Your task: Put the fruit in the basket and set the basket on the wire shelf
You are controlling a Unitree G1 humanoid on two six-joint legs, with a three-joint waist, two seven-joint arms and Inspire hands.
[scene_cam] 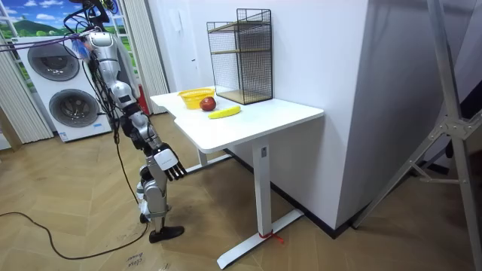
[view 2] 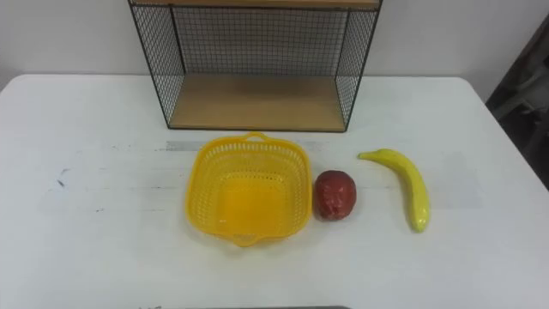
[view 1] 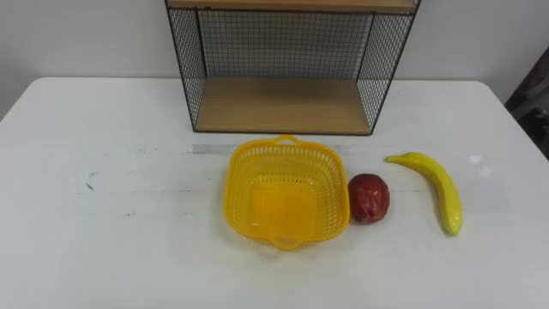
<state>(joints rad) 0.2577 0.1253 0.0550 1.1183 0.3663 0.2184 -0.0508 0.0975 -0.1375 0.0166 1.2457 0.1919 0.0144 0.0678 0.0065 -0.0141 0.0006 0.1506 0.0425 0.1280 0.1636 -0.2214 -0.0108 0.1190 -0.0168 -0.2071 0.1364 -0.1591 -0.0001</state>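
Yellow basket: in the left eye view, a yellow plastic lattice basket (view 1: 241, 189) with a small handle at each end stands upright near the middle of the desk, closer to the front edge than to the back edge. Both pieces of fruit lie outside it.
Red fruit: a dark red, round, apple-like red fruit (view 1: 369, 198) lies on the desk at the basket's right rim, touching it or just beside it.
Banana: a long, curved yellow banana (view 1: 439, 190) lies to the right of the red fruit and apart from it, toward the desk's right edge, with its thin end pointing to the back.
Wire shelf: a black wire-mesh shelf with wooden boards (view 1: 283, 105) stands at the middle of the back edge, just behind the basket and not touching it.
Desk: a white, flat-topped desk (view 1: 103, 215) carries a few faint dark marks toward its left edge.
Right eye view: the layout matches, with the basket in the middle, the red fruit at its right rim, the banana further right and the shelf behind.
Robot: in the room view it stands on a wood-patterned floor (scene_cam: 316, 241) at the desk's long front side on the room view's left, facing across the desk toward the shelf.
Right hand: the right hand (scene_cam: 169, 162) hangs low, below the desk top, with its fingers straight and slightly spread, holding nothing.
Washing machines: two white front-loading washing machines (scene_cam: 59, 66), one stacked on the other, stand behind the robot.
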